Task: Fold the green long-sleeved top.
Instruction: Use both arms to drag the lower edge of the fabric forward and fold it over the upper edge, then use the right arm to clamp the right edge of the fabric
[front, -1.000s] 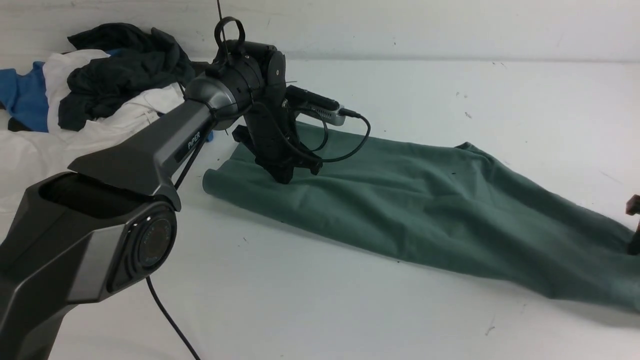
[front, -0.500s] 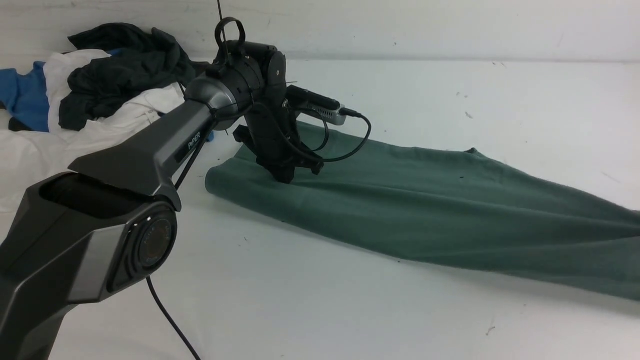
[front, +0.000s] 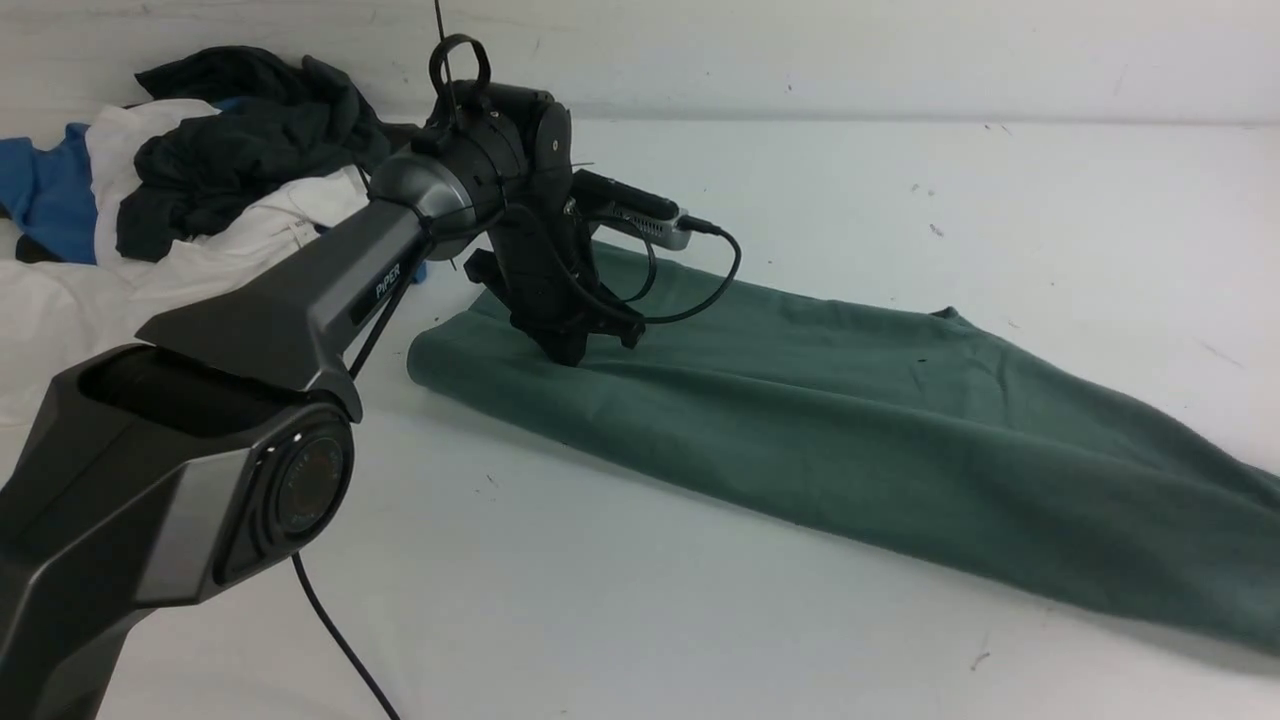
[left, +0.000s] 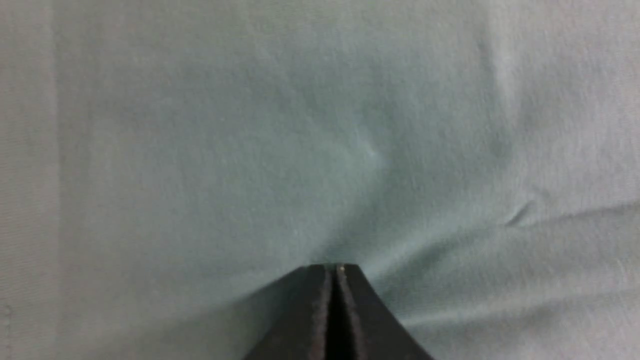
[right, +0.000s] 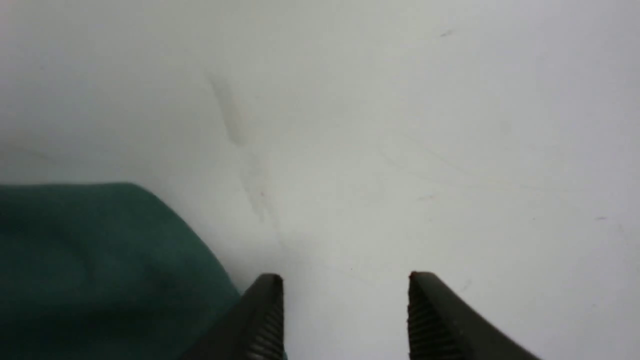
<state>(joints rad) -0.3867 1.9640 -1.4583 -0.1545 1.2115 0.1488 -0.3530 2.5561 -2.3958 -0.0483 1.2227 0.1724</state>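
The green long-sleeved top (front: 850, 430) lies folded into a long band that runs from the middle left of the table to the near right edge. My left gripper (front: 570, 352) points down onto its left end. In the left wrist view the left gripper (left: 336, 267) is shut, its tip pressed into the green top (left: 300, 125) with a fold of cloth between the jaws. My right gripper (right: 345, 280) shows only in its own wrist view. It is open over bare white table, with an edge of the green top (right: 90, 260) beside one finger.
A pile of clothes sits at the back left: a dark charcoal garment (front: 240, 140), a bright blue one (front: 45, 190) and white cloth (front: 130, 270). A white wall (front: 800, 50) closes the back. A black cable (front: 340, 640) hangs under my left arm.
Half a second ago the top's right end was pulled taut toward the right edge; now it lies slack on the table. The right gripper has left the front view. The left arm has stayed put.
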